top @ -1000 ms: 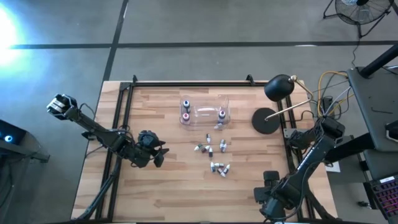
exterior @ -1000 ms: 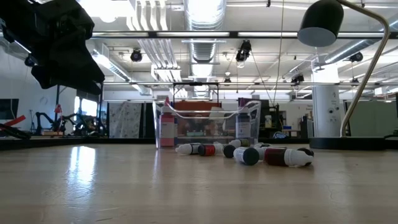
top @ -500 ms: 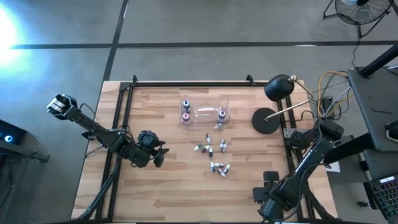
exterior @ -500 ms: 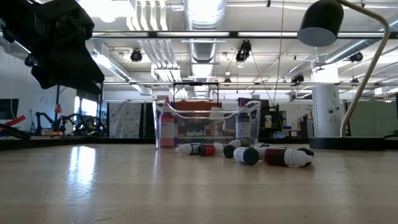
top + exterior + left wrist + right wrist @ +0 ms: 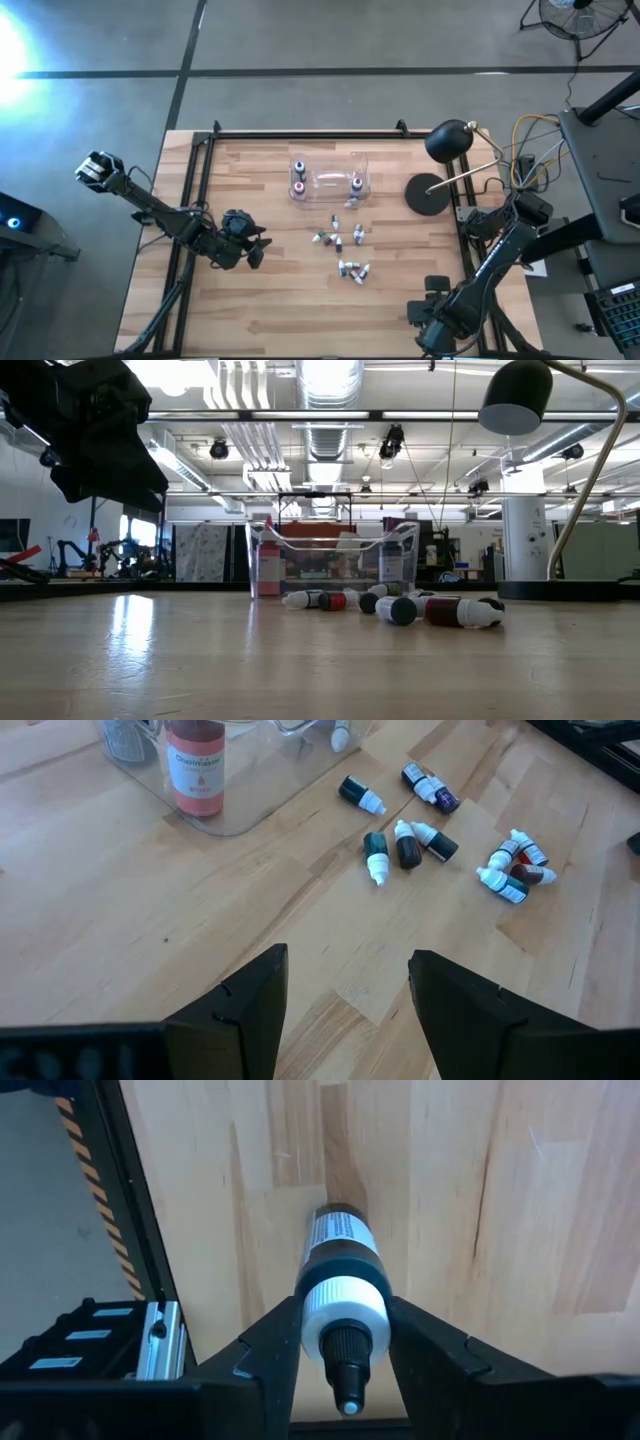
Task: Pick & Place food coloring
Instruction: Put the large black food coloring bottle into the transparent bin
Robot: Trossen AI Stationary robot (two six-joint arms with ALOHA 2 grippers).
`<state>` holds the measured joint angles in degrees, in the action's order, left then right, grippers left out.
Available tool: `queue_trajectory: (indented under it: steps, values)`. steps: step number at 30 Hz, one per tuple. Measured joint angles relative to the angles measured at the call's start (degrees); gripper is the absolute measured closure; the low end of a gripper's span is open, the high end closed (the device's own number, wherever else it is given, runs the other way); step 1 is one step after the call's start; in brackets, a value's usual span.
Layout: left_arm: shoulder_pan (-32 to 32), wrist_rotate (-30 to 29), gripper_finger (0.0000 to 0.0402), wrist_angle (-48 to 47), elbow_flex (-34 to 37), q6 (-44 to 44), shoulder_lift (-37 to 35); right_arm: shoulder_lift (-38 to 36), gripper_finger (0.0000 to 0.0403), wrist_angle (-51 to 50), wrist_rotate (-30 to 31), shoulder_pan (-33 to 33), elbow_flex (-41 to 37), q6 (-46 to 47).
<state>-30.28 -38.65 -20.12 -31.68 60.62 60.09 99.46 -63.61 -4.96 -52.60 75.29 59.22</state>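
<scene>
Right arm folded low at the tabletop's (image 5: 260, 300) near right corner, its gripper (image 5: 345, 1342) pointing down along the right edge. Its fingers (image 5: 275, 1345) sit against both sides of a dark dropper bottle (image 5: 342, 1275) with a white collar and black tip; the bottle lies between them, tip toward the wrist, body over the wood. Grip looks closed on it.

Left arm reaches in from the left edge, elbow out past the frame, left gripper (image 5: 248, 246) held above the wood left of centre. Its fingers (image 5: 255, 1010) stand wide apart, nothing between them.

Loose food coloring bottles (image 5: 340, 250) lie scattered near the tabletop's middle, well ahead of the left fingers. Clear plastic box (image 5: 335, 180) stands toward the far edge, with bottles upright inside. Black desk lamp (image 5: 432, 190) at the right edge.
</scene>
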Motion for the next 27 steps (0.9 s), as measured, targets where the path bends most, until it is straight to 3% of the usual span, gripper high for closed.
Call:
queue_trajectory:
  steps: [14, 20, 27]
  values:
    - [0.0, 0.0, 0.0218, 0.0, 0.0, 0.0, 0.0, 0.0, 0.0294, -4.7, 2.0, 4.3, 1.4, 6.3]
    - [0.0, 0.0, 0.0218, 0.0, 0.0, -0.7, 0.0, -0.1, 0.0295, -6.0, 2.2, 13.3, 6.2, 5.5]
    - [0.0, -0.5, 0.0218, 0.0, 0.0, -0.9, 0.0, -0.1, 0.0296, -9.7, 14.7, 26.6, 17.8, -2.4]
